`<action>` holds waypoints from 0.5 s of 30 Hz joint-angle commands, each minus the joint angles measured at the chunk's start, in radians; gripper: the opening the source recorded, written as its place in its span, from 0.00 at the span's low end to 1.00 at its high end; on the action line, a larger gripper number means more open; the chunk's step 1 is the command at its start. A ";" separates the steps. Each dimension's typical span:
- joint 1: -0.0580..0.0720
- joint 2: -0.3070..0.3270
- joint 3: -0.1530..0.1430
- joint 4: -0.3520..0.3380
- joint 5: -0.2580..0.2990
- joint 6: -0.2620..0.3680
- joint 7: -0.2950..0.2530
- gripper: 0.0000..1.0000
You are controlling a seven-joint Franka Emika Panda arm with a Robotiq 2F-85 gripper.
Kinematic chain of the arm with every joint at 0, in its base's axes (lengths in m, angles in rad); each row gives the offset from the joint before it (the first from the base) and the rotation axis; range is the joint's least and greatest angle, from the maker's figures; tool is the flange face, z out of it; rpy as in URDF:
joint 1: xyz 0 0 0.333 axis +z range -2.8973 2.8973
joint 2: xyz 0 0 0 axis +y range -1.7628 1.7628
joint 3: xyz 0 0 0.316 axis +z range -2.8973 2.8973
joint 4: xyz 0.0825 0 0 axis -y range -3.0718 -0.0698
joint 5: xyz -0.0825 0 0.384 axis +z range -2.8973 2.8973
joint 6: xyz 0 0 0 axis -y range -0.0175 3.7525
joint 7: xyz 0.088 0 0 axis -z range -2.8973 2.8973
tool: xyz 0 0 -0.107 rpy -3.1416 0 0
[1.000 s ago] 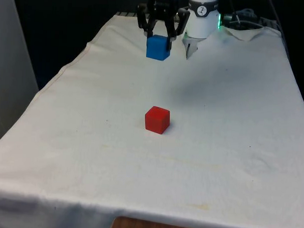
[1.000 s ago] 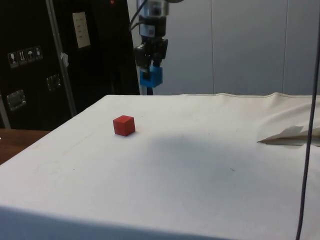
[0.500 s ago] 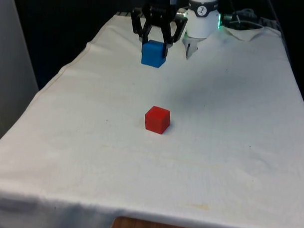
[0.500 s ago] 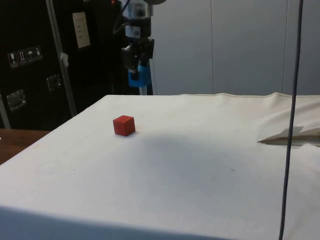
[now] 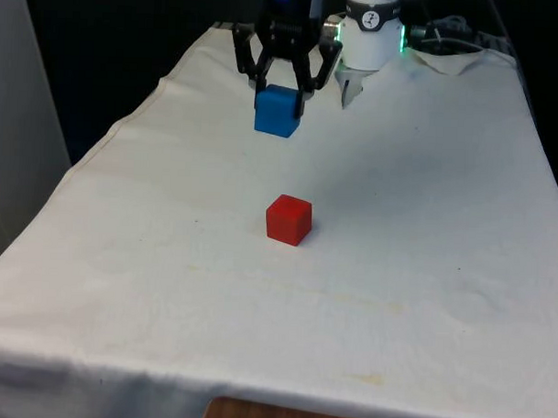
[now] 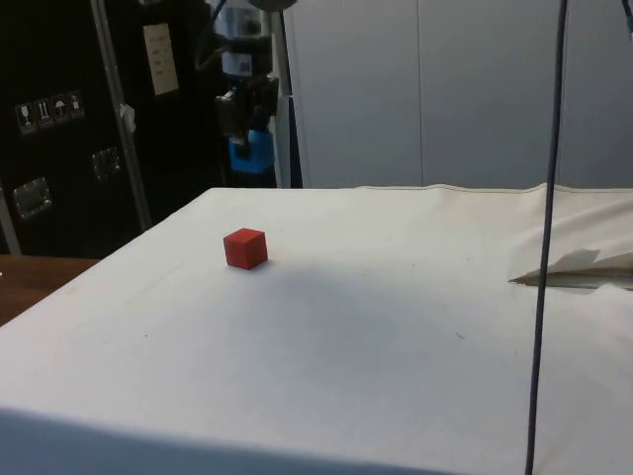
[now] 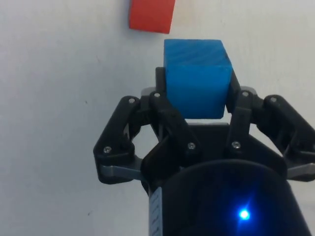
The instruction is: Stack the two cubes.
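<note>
Front view: the desk spreads wide under its white cloth, bare on the near side up to the red cube, which sits alone near the middle with open cloth all around, well clear of every edge. Farther back, the gripper hangs above the desk, its jaws clamped on the blue cube, which is held off the cloth. In the side view the blue cube is beyond the red cube and higher. Since the earlier frames the gripper has carried the blue cube nearer the red one and toward the front view's left.
</note>
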 commanded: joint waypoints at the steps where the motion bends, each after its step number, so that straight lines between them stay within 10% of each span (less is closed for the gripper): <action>1: -0.006 0.008 0.008 0.015 0.020 -0.016 -0.021 0.00; 15: -0.006 0.096 0.015 0.125 0.077 -0.059 -0.130 0.00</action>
